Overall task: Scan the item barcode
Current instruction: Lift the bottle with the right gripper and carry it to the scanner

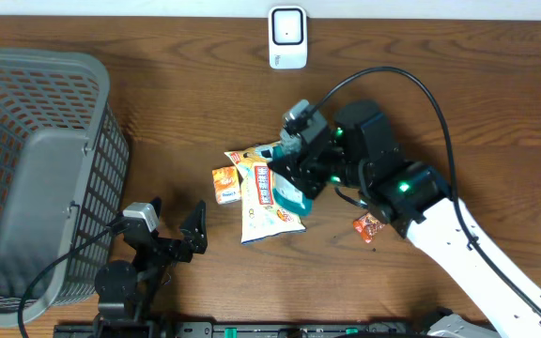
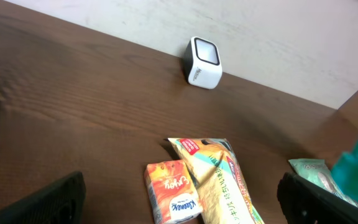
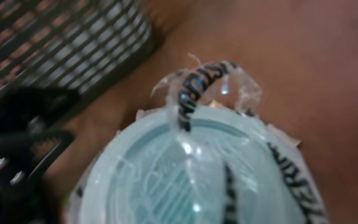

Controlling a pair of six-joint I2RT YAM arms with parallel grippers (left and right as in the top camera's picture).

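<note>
Pale teal plastic-wrapped tub (image 3: 185, 174) in right hand (image 1: 291, 188), white scanner (image 1: 287, 38) well apart.

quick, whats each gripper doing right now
left gripper: open, holding nothing
right gripper: shut on the teal wrapped container

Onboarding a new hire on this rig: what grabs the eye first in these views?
The right gripper, mid-table, is closed on a teal container whose round lid fills the right wrist view, just over a yellow snack bag. Then comes the big grey basket at far left, and the small white scanner at the table's back edge, apart from the items.
</note>
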